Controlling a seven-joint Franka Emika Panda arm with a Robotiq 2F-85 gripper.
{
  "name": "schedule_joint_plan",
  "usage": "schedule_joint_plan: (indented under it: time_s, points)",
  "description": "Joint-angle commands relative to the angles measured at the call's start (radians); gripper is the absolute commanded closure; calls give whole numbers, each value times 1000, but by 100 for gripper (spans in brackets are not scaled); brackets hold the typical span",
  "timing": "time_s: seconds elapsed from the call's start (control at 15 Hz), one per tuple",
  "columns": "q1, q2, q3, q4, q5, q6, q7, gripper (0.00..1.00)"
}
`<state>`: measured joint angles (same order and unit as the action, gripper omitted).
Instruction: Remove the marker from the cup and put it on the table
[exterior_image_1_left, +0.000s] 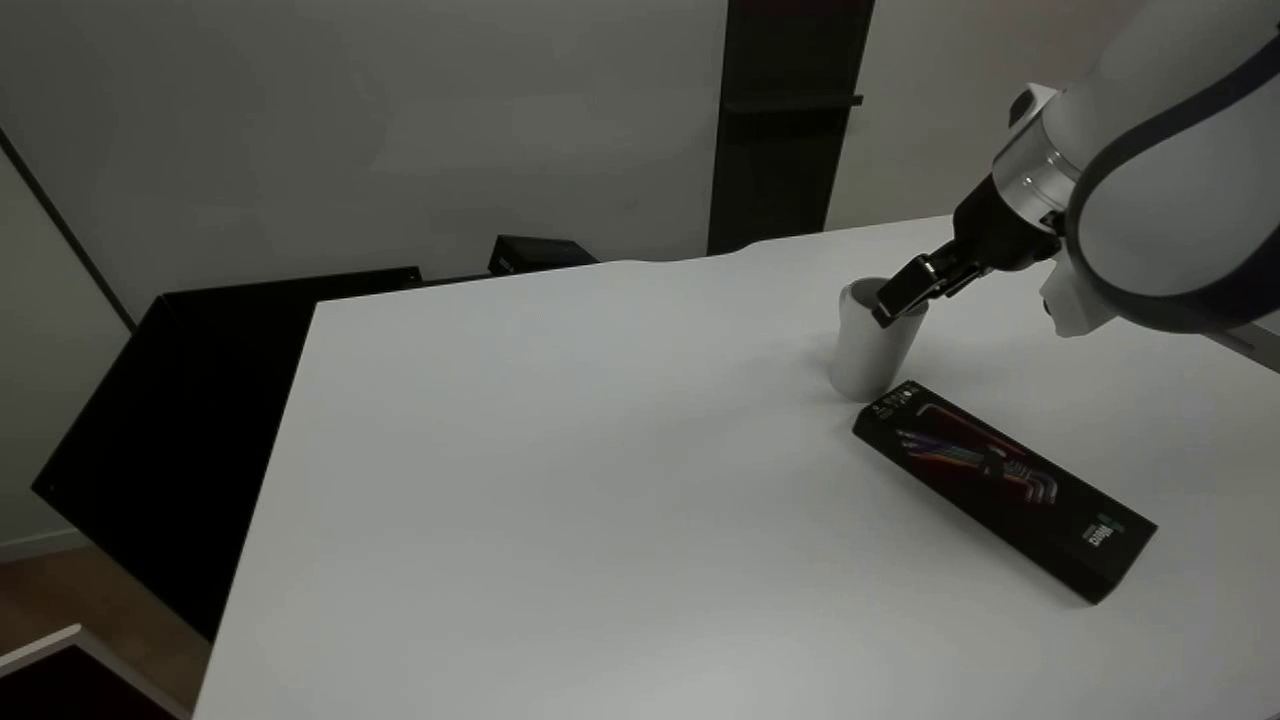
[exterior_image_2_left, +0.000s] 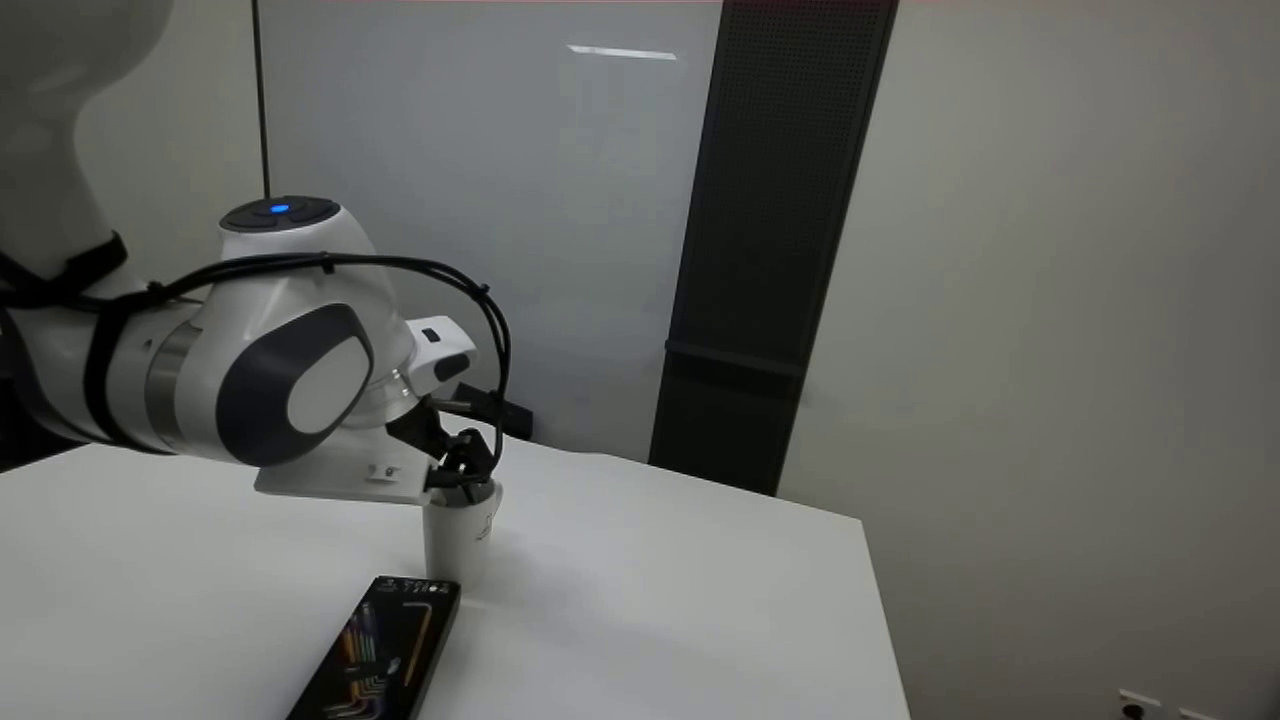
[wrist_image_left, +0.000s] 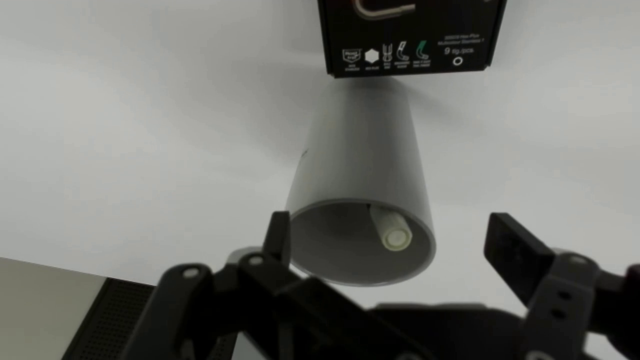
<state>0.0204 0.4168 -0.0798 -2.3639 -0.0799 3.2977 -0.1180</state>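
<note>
While poised with claw (wrist_image_left: 389, 227) spread wide at the mouth of the cup (wrist_image_left: 357, 150), stands apart from the marker (wrist_image_left: 392, 232), tilted inside between the jaws, toward the far edge of the counter (exterior_image_1_left: 550, 480).

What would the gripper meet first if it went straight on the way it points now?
Most likely the cup, at its rim: in the wrist view one finger of the open gripper lines up with the rim's edge. Depth is unclear, so that finger might pass just outside it.
</note>
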Motion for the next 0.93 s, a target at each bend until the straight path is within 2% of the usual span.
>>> schedule_joint_plan:
  time_s: [0.0,0.2,0.27,0.87]
  points:
    - [35,17,-30,25,9,29,8,0]
    - [46,15,-38,26,12,37,7,0]
    - [39,14,-30,26,11,32,10,20]
    - [49,14,-44,25,17,25,11,76]
